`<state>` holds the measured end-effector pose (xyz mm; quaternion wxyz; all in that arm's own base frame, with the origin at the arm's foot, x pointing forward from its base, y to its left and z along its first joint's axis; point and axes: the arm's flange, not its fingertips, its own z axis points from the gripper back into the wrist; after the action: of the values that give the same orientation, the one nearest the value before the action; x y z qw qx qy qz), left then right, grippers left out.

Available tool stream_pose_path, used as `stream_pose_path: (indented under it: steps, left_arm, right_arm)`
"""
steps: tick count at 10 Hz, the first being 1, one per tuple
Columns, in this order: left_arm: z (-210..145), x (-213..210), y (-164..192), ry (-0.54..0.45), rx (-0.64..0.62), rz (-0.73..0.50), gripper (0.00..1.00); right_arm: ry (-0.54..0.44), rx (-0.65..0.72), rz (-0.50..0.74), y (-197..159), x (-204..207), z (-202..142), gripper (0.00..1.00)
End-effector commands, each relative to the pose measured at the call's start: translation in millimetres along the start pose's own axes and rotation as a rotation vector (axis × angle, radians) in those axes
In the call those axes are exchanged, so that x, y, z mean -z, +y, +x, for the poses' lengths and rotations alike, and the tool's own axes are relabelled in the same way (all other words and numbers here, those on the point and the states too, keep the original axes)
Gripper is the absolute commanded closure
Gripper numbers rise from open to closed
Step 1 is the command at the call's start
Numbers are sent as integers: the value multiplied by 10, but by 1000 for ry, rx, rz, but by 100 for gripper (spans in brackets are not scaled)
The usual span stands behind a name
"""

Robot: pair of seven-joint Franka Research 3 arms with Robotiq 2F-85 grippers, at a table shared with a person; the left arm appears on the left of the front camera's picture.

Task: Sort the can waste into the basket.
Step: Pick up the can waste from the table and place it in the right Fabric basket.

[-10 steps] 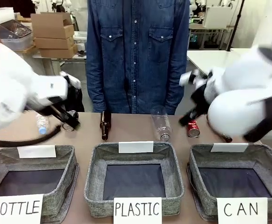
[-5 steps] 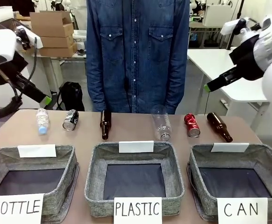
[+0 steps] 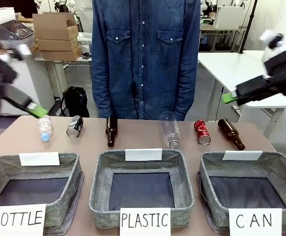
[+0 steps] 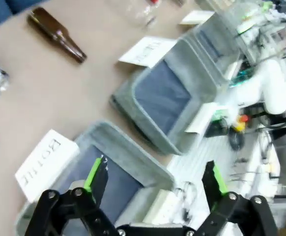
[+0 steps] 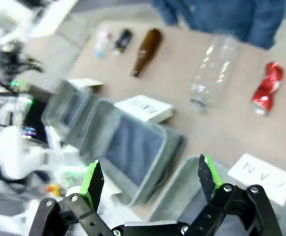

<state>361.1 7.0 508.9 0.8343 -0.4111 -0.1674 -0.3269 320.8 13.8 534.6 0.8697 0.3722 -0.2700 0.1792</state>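
Both arms are now being held clear of the tabletop (image 3: 138, 137) — a second ago they were hanging low over the far row of waste, and half a second ago they were already raised. The left gripper (image 4: 154, 173) is being held up at the left side, its tip showing above the small clear bottle (image 3: 44, 129) in the front view. Its fingers are spread fully apart and nothing is being carried. The right gripper (image 5: 149, 174) is being held high at the right, above the right-hand brown bottle (image 3: 230, 132), with fingers likewise spread wide and nothing between them.

Nothing on the tabletop has been shifted in that second. The red can (image 3: 202, 132) is lying crumpled between the large clear bottle (image 3: 170, 132) and the right-hand brown bottle, just behind the basket signed CAN (image 3: 273, 166). The dark can (image 3: 74, 126) is lying at the far left, just beside the small clear bottle and well apart from that basket. All three baskets are showing bare dark floors. A person (image 3: 145, 59) is standing at the far side.

Judged: sorting is not yet begun — both cans are left to be moved. The red can is judged the nearer pick for the right arm. The dark one is calling for a carry across, past the basket signed BOTTLE (image 3: 76, 187) and the basket signed PLASTIC (image 3: 96, 189).
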Motion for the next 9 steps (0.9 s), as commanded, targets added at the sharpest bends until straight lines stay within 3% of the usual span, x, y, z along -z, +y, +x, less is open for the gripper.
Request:
stream_pose_path:
  steps: [1,2,3,4,5,9]
  left_arm:
    - [-227,-282,515,-403,-577,-451,0]
    - [-429,-359,648,-541,-644,-519,0]
    - [-629,-398,733,-763,-767,-512,0]
    - [-663,-381,735,-827,-733,-472,0]
    - [-685,-516,666,-259,-334,-313,0]
    - [-685,-516,666,-259,-334,-313,0]
  right_arm:
    - [-117,669,366,-618,-343,-22,0]
    - [-219,722,355,-800,-459,-104,0]
    - [-367,762,309,-922,-607,-205,0]
    - [-663,770,192,-976,-743,-329,0]
    - [-124,416,266,-871,-613,-247,0]
    - [-124,416,266,-871,-613,-247,0]
